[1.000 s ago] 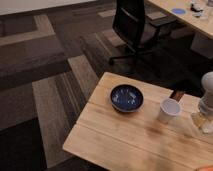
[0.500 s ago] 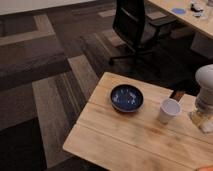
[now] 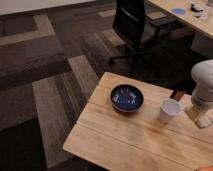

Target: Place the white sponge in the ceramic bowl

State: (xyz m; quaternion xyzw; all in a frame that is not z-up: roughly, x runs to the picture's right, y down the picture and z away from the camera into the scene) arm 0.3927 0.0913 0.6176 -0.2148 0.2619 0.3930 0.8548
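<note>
Arm creeping in from the right

Gripper (image 3: 202, 119) has edged left toward the white paper cup (image 3: 169, 110); can't tell what it holds. Glossy dark-blue ceramic bowl (image 3: 127, 97) sits empty; white sponge not visible.

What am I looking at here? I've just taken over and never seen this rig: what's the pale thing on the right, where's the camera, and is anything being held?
There is only one picture, taken from above and looking down at a slant onto a wooden table in an office with striped carpet. The pale rounded shape at the right edge is the robot's arm. The gripper is at its lower end, high over the table's right side. A cream block shows there, which looks like the white sponge, seemingly held. On the table stand a dark-blue bowl near the middle, with nothing in it, and a white cup to its right, between the bowl and the gripper. Behind the table are a black office chair and a second desk.
</note>
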